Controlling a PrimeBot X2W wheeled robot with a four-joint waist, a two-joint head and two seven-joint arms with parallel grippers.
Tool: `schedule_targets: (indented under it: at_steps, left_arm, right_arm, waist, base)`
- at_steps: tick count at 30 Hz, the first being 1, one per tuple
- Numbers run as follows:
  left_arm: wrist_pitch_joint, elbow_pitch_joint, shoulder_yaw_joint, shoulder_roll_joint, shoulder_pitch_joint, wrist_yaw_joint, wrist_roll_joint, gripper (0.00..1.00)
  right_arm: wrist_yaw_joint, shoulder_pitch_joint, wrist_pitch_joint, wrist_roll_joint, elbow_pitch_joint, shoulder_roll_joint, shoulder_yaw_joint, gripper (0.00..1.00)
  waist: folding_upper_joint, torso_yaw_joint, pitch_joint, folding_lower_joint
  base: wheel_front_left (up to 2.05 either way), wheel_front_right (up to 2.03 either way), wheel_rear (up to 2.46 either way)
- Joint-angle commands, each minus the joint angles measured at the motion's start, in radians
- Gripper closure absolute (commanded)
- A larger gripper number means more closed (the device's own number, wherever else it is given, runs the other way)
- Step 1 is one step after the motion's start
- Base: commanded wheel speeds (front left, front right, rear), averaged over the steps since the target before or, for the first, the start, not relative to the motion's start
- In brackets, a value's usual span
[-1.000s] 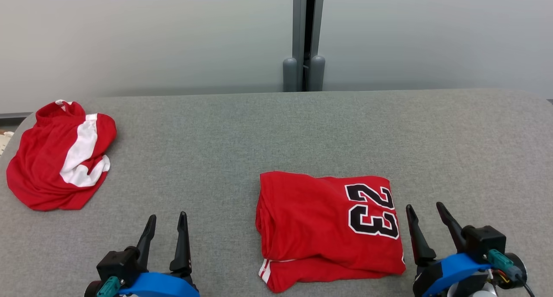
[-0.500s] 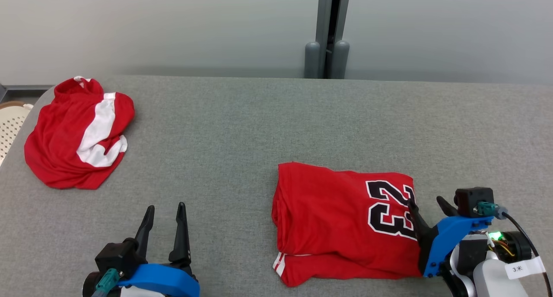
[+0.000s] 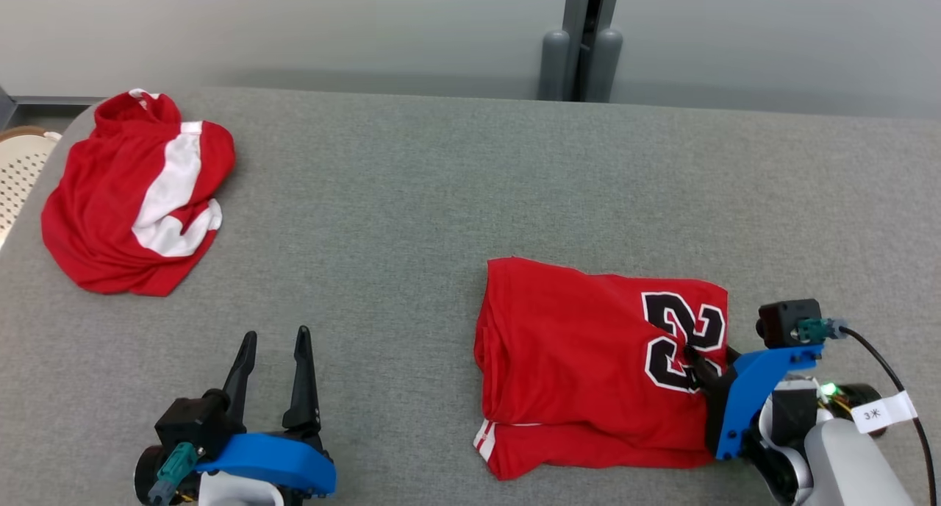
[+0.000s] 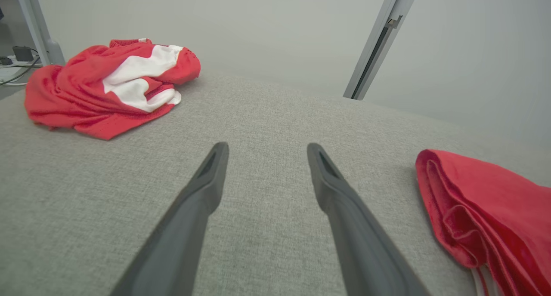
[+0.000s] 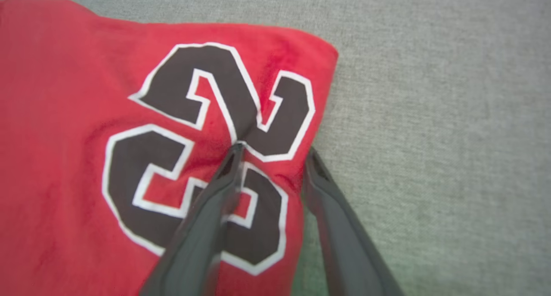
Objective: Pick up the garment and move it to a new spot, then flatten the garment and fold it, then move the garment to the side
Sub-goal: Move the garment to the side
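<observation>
Straddling the right edge of the folded red jersey (image 3: 573,344), the right gripper (image 5: 274,152) has its fingers (image 5: 206,218) parted. One tip presses down on the black number 23 (image 5: 206,115), where the cloth puckers a little. The other tip sits at the hem, against the grey counter (image 3: 412,197). Nothing is pinched yet.

The jersey lies in a tidy stack in front of the robot, right of centre, so flattening and folding look done. The step in hand appears to be the last one, moving the garment to the side.

The next move probably calls for the outer finger to get under every layer before the fingers close. A bite on the top layer alone would likely peel the fold open once the stack is dragged or lifted.

The left gripper (image 3: 276,333) hangs over bare counter, well apart from the jersey, with its fingers spread and nothing between them. It is free to steady the far edge if needed.

A crumpled red-and-white garment (image 3: 110,219) lies at the counter's far left corner. Just past that corner shows the rim of a pale perforated basket (image 3: 18,175). Too little of it is visible to tell what it holds.
</observation>
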Motion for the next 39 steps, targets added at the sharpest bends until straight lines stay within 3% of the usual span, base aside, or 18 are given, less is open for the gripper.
schedule_targets:
  at_steps: [1, 6, 18, 24, 31, 39]
  left_arm:
    - [-0.004, -0.004, 0.004, -0.004, -0.017, -0.005, 0.007, 0.0]
    - [-0.004, -0.022, 0.01, 0.004, -0.039, -0.008, 0.028, 0.0]
    - [0.015, -0.094, 0.006, 0.068, -0.115, -0.01, 0.075, 0.0]
    - [0.055, -0.133, -0.014, 0.096, -0.137, -0.013, 0.086, 0.0]
    - [0.082, -0.165, -0.016, 0.112, -0.15, -0.006, 0.084, 0.0]
    - [0.076, -0.177, -0.003, 0.116, -0.138, 0.009, 0.064, 0.0]
  right_arm:
    - [0.0, -0.019, -0.013, 0.006, -0.002, -0.009, 0.005, 1.0]
    - [0.0, -0.074, -0.081, 0.004, -0.026, -0.025, -0.017, 1.0]
    - [0.0, -0.178, -0.188, 0.026, -0.04, -0.043, -0.104, 1.0]
    - [0.0, -0.184, -0.25, 0.024, -0.01, -0.018, -0.14, 1.0]
    - [0.0, -0.221, -0.3, 0.017, 0.044, 0.0, -0.149, 1.0]
    - [0.0, -0.351, -0.26, -0.003, 0.098, -0.067, -0.158, 1.0]
  waist:
    - [0.0, -0.006, 0.005, -0.0001]
    - [0.0, -0.067, 0.048, -0.0001]
    - [0.0, -0.353, 0.195, -0.0001]
    - [0.0, -0.441, 0.225, -0.0001]
    - [0.0, -0.434, 0.237, -0.0001]
    - [0.0, -0.344, 0.241, -0.0001]
  base:
    - [0.0, 0.0, 0.0]
    - [0.0, 0.0, 0.0]
    - [0.0, 0.0, 0.0]
    - [0.0, 0.0, 0.0]
    - [0.0, 0.0, 0.0]
    - [0.0, 0.0, 0.0]
